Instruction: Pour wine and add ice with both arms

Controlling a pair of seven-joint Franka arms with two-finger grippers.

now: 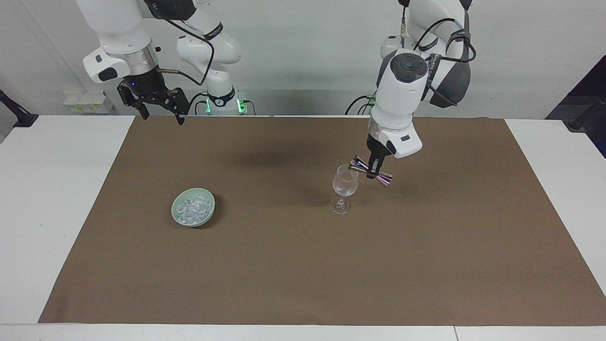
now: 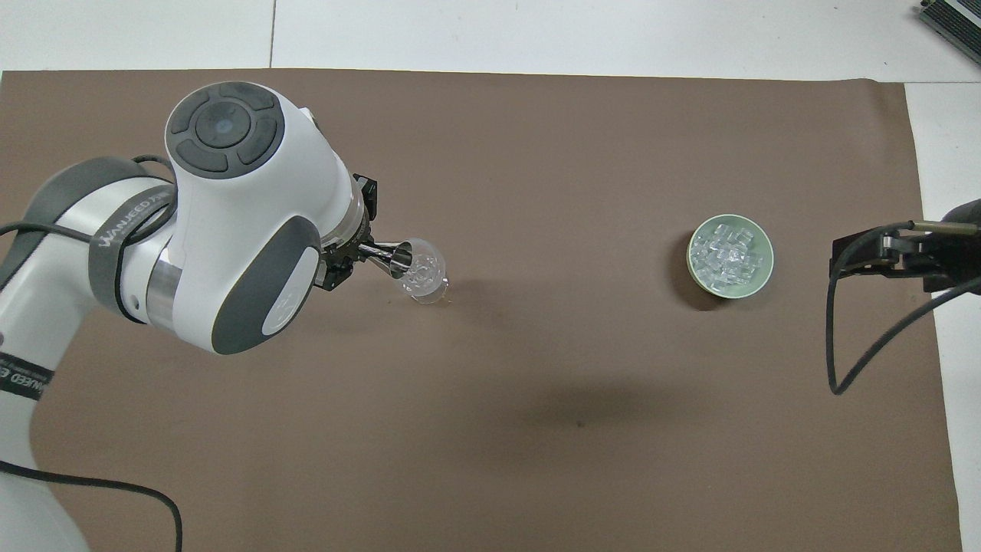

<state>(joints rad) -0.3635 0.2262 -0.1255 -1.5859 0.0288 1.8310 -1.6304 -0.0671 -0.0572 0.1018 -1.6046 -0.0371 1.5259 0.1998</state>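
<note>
L hand point(image 1: 374, 170) grips jigger point(image 1: 370, 170), tipped over wine glass point(image 1: 345, 182).

One camera sits high across the tabletop point(image 1: 28, 199), facing the robots at twelve o'clock. The other hangs above the robots' end, looking steeply down and forward. Both stand well off and share the brown mat point(image 1: 303, 265), glass point(image 1: 344, 185) and bowl point(image 2: 755, 285).

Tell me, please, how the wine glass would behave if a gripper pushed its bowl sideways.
The wine glass would probably tip rather than slide: its wide bowl sits on a thin stem over a small foot. It looks like clear glass, so likely fragile and smooth. It seems nearly empty, so probably light.
</note>
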